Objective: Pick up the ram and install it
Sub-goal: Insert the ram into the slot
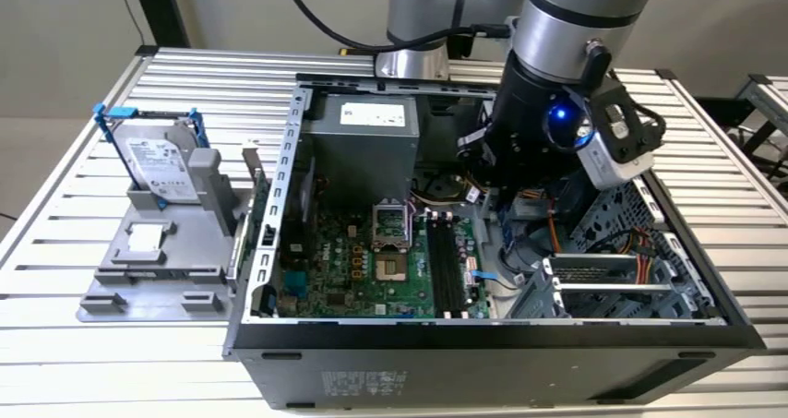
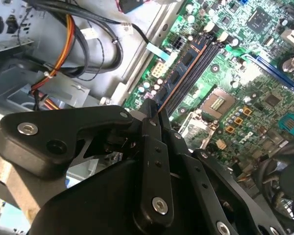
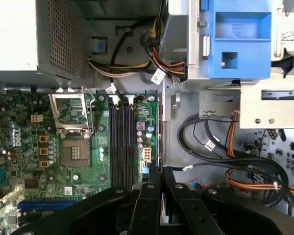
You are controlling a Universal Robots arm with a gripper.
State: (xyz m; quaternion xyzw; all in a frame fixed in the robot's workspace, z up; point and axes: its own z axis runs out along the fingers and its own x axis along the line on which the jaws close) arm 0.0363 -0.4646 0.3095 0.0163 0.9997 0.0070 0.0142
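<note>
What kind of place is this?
Probably a workshop or lab for building computers: an open computer case sits on a metal table, a robot arm reaches into it, and a hard drive stands beside it.

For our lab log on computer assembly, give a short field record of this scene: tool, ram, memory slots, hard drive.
tool: shut on the ram, inside the open computer case
ram: held edge-on, beside the memory slots, not seated
memory slots: black, alongside the CPU socket on the motherboard
hard drive: on the grey stand outside the case, exterior view's left
</note>
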